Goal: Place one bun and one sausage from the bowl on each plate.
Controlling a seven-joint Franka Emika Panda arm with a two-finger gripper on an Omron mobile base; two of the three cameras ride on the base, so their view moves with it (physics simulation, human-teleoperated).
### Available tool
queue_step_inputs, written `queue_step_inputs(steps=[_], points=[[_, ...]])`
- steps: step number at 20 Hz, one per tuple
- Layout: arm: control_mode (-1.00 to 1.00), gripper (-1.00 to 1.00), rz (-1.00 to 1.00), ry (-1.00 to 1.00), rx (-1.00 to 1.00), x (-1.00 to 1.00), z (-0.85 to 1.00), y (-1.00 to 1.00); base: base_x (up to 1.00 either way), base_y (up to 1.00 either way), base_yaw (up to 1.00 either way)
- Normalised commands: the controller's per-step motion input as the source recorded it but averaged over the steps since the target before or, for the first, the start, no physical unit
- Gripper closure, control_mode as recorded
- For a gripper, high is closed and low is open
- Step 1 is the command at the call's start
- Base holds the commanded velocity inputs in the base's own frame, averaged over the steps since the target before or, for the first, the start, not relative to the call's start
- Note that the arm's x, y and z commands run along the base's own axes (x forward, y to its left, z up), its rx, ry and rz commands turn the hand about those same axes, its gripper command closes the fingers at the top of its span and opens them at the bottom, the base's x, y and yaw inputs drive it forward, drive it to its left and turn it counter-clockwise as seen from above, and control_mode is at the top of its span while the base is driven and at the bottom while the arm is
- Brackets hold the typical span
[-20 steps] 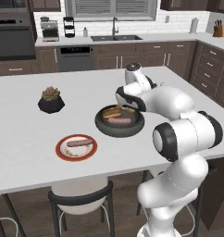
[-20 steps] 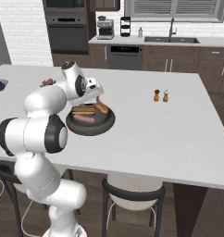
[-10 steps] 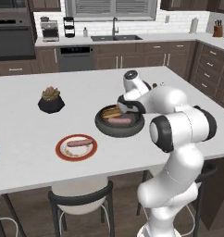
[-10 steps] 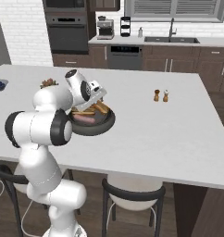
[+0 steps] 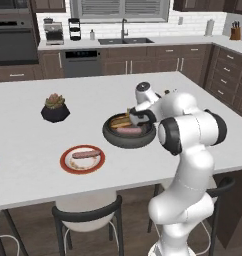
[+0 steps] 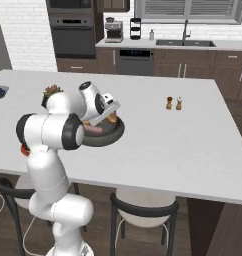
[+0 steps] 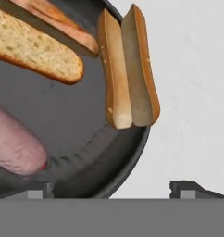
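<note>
Fingers (image 7: 113, 187) spread open over the bowl (image 7: 86, 152), holding nothing. Bun (image 7: 127, 69) lies on the rim at 1 o'clock; sausage (image 7: 12, 143) at 9 o'clock.

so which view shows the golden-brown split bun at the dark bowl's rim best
The hand view: the golden-brown split bun is close, lying on the dark bowl's rim. Left base view shows buns small in the bowl; in the right base view the arm partly hides them.
</note>
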Motion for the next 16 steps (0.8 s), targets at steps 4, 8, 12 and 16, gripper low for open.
queue_step_inputs(steps=[4,8,12,16], points=[[-1.0,-1.0,0.0,0.05,0.0,0.53,-0.23,-0.1,0.0,0.0,0.0],[-1.0,-1.0,0.0,0.07,0.0,0.59,-0.17,-0.04,0.0,0.0,0.0],[-1.0,-1.0,0.0,0.07,0.0,0.51,-0.1,0.0,0.0,0.0,0.0],[-1.0,-1.0,0.0,0.06,0.0,0.39,-0.11,0.0,0.0,0.0,0.0]])
